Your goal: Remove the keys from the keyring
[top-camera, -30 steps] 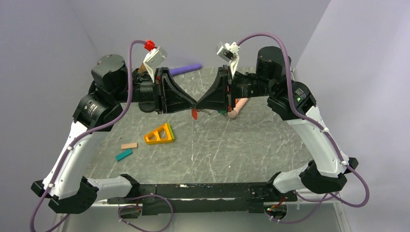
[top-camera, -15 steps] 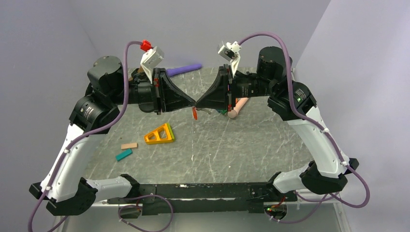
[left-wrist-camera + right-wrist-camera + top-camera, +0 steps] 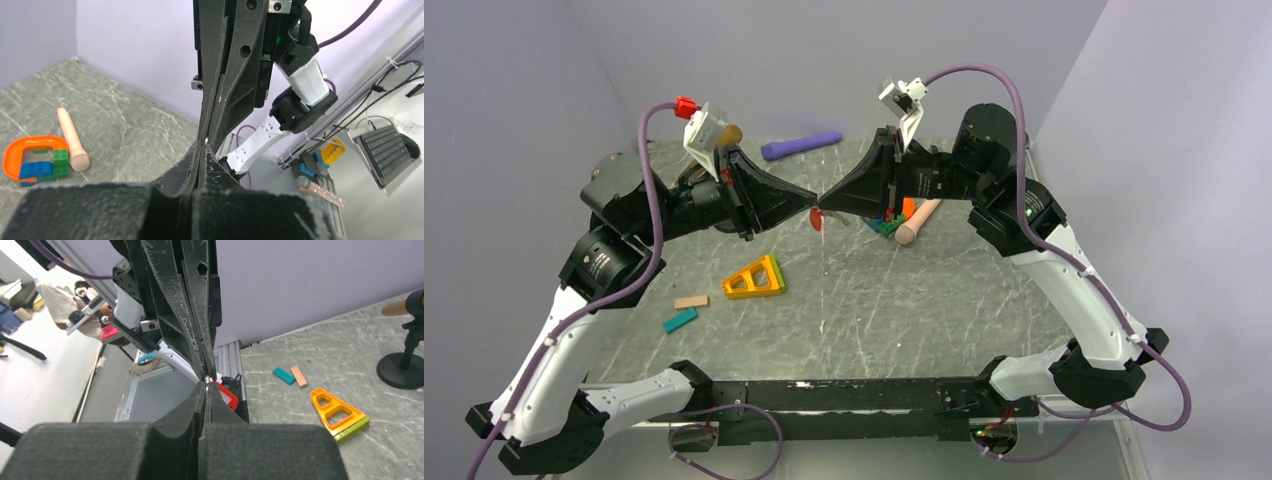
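Pinched fully shut at the left gripper (image 3: 810, 206), both fingers pressed flat together, no gap showing from the left wrist. Same at the right gripper (image 3: 824, 205): closed tight to the very tip. Meet nose to nose in the air over the far middle of the table (image 3: 904, 310), reaching in from left and from right. Right at that meeting point, pinch a bright sliver of metal, the keyring (image 3: 208, 378); too small to tell how much of it sits in each gripper. Just under the tips, hanging clear of the table, find the keys (image 3: 815, 222): a grey metal one and a tiny red oval piece, seen from the right wrist just beside the closed tips.

Further out, under the right gripper's body in the top view, lying on the table: an orange loop (image 3: 12, 152) with blue and green blocks inside it, and just beside it a peach-coloured rod (image 3: 70, 135). Toward the far edge, well apart from the rest, a purple rod (image 3: 801, 147). Nearer, left of centre, a yellow-orange triangle frame (image 3: 754, 277) with a green edge, lying flat. Beyond that, toward the left arm, a tan block (image 3: 691, 301) and a teal block (image 3: 680, 320), near each other but apart. From the right wrist, also a black stand (image 3: 402, 371), upright on the table.
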{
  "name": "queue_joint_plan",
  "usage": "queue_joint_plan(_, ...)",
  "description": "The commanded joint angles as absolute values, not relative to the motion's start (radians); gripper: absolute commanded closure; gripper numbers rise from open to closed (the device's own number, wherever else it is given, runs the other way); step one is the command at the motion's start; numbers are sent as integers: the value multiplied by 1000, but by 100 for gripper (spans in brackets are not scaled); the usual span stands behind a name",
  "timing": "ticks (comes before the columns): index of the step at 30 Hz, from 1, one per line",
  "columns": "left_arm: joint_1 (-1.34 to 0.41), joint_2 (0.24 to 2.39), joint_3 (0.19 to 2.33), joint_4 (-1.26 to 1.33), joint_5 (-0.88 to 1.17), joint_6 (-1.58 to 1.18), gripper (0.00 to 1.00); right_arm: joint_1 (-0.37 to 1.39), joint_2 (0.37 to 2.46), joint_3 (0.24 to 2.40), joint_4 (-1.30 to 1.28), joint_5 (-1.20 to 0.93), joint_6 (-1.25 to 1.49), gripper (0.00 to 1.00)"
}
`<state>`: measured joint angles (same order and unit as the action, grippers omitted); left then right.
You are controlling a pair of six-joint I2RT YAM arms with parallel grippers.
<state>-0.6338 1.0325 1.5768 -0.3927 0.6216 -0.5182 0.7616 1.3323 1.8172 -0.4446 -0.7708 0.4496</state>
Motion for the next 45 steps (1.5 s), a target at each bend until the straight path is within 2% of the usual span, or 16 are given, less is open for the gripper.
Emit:
queue_joint_plan(1,-673,1010,1557,-299,487,-555,100,762,1305,1820,-267,-736,521,99)
queue_joint_plan(13,-782,1018,1552,-252,314,-530,100,762,1321,1812,-211,-742,557,90)
queue_joint_plan(20,-790,1026,1558,-250,305,-521,100,763,1325,1822,-220,-746,550,65)
queue_joint_plan(23,-791,1029,1562,-250,301,-518,100,762,1325,1832,-233,-747,538,61)
queue_joint_plan(45,-792,1014,1596,-254,252,-506,100,716,1291,1816,-324,-774,485,59)
